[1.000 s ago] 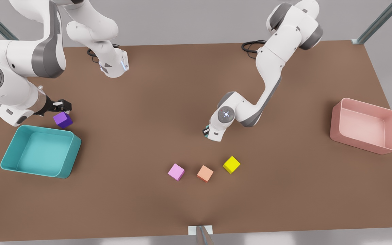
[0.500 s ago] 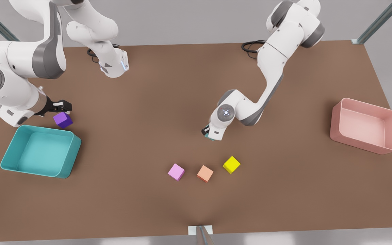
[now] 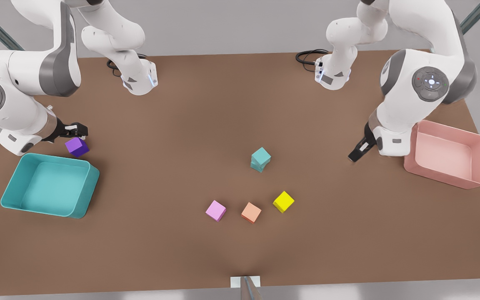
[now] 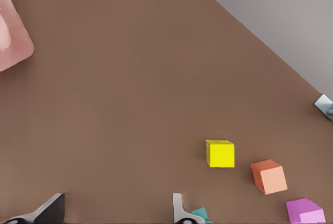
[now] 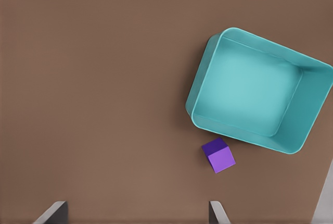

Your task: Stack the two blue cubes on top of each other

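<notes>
The two blue cubes (image 3: 260, 159) are standing stacked mid-tabletop, well apart from both tools, left tool (image 3: 357, 152) and right tool (image 3: 77, 130) idling open-fingered; cubes appearing light, rigid, best gripped across opposite flat faces.

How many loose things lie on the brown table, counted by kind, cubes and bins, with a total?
Small cubes: 6, namely two stacked teal-blue cubes, purple cube, pink cube, orange cube, yellow cube.
Open rectangular bins: 2, namely teal bin and pink bin.
Total: 8.
</notes>
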Action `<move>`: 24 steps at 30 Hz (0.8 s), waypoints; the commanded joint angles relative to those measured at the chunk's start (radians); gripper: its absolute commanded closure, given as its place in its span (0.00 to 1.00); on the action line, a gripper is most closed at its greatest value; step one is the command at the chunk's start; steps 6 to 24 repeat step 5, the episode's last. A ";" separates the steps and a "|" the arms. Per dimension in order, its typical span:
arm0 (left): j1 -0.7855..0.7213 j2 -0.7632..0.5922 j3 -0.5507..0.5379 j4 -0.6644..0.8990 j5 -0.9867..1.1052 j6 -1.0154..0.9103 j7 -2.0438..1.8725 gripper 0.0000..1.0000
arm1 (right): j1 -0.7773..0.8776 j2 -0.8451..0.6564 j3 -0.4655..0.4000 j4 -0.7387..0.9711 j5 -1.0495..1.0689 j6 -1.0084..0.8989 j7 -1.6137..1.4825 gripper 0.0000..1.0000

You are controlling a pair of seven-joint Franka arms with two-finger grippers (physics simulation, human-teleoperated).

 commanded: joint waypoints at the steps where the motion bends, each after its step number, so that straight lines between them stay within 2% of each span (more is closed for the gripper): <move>1: -0.058 -0.054 0.098 -0.021 -0.027 -0.276 1.058 0.00 | 0.000 -0.001 -0.001 0.001 0.000 0.000 0.000 0.00; 24: -0.073 -0.053 0.102 -0.004 -0.006 -0.280 1.058 0.00 | 0.000 -0.001 -0.001 0.001 0.000 0.001 0.000 0.00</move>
